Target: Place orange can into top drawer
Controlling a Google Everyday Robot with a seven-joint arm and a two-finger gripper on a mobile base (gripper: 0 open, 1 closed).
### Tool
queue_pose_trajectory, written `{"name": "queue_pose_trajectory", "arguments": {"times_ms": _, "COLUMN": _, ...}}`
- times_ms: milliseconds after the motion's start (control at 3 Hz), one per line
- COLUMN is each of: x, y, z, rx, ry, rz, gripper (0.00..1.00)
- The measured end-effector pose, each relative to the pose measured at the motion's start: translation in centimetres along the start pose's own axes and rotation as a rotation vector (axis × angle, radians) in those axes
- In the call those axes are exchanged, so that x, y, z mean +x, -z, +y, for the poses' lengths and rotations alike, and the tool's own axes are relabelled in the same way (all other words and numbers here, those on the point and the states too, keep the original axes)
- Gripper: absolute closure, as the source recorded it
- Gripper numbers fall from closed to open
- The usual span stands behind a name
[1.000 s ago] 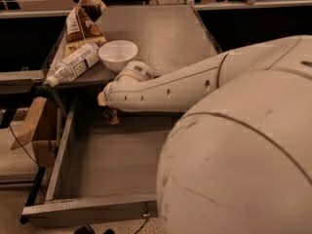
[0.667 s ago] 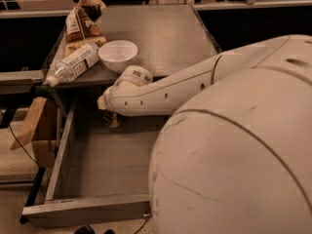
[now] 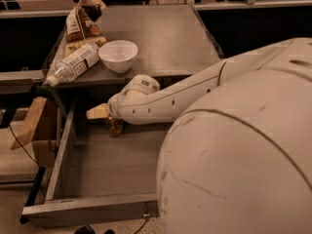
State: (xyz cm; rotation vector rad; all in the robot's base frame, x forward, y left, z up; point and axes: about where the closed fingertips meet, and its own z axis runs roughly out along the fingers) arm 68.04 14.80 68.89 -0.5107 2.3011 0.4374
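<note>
one can [image 3: 115,126], bowl [image 3: 118,55], bottle [image 3: 74,65], jaws over drawer [image 3: 92,209]

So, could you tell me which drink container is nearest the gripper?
The can, right under the gripper at the back of the open drawer. The bottle lies up on the table beside the bowl.

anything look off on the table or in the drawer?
Only the plastic bottle: it lies on its side, cap at the tabletop's front-left corner. The pincer is inside the open top drawer, by the orange can.
</note>
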Motion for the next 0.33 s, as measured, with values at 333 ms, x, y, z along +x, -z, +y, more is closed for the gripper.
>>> {"name": "queue_pose_trajectory", "arguments": {"times_ms": 333, "x": 0.00, "y": 0.00, "z": 0.00, "rx": 0.000, "ry": 0.000, "rz": 0.000, "gripper": 0.00}}
